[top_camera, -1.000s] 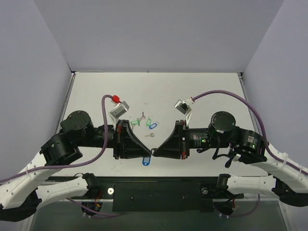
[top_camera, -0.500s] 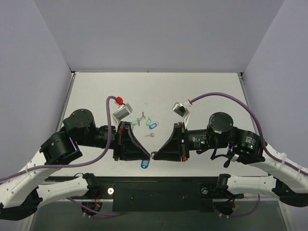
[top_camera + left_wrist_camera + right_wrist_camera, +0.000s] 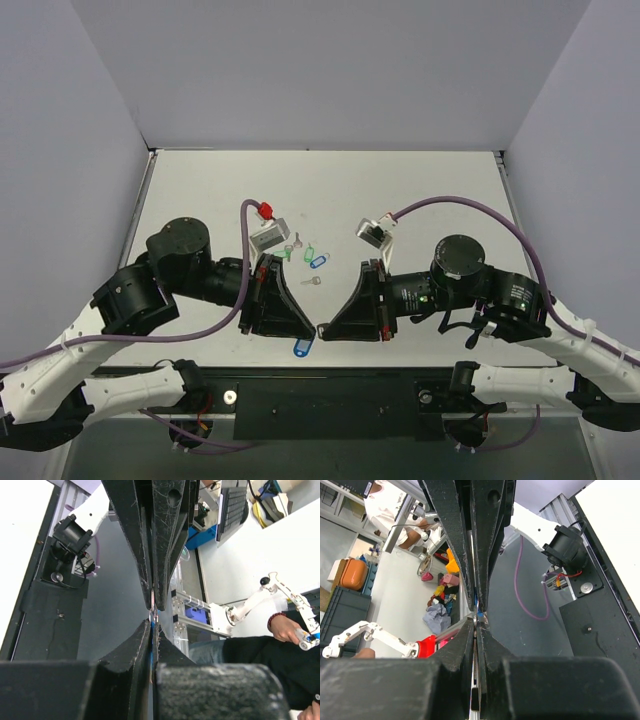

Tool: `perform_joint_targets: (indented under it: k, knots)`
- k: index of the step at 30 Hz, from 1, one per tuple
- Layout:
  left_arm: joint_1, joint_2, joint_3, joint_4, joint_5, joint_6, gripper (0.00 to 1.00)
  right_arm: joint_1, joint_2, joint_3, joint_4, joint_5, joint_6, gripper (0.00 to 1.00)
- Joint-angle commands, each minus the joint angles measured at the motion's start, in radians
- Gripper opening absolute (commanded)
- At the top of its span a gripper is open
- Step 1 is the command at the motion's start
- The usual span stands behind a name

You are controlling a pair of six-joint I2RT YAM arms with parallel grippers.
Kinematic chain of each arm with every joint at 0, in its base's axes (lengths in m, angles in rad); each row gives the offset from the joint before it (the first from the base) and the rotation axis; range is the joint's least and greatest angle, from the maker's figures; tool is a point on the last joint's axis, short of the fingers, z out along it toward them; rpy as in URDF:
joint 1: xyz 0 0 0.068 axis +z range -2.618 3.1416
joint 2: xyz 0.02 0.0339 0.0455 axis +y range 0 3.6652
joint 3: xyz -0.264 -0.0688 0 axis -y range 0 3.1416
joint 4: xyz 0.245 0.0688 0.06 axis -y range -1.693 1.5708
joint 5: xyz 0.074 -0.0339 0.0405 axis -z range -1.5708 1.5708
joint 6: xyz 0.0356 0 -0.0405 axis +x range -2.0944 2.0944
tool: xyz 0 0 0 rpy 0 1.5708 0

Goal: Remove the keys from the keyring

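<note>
The left gripper [image 3: 309, 327] pinches the blue-tagged keyring [image 3: 303, 347], which dangles over the near edge of the table [image 3: 440, 190]. Tip to tip with it, the right gripper [image 3: 325, 329] is clamped on a thin silver key [image 3: 475, 680].

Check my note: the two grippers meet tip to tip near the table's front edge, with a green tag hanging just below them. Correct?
No. The keyring tag hanging below the left gripper and right gripper is blue, not green; the top external view shows it. The rest holds.
</note>
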Motion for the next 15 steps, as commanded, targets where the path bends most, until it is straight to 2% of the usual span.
perform_joint_targets:
  k: [1, 15]
  knots:
    - [-0.004, 0.033, 0.085, -0.037, 0.062, 0.068, 0.00, 0.004, -0.021, -0.011, -0.014, -0.055, -0.016, 0.00]
    - [-0.009, 0.066, 0.131, -0.143, 0.085, 0.132, 0.00, 0.015, -0.017, -0.023, -0.020, -0.079, -0.019, 0.00]
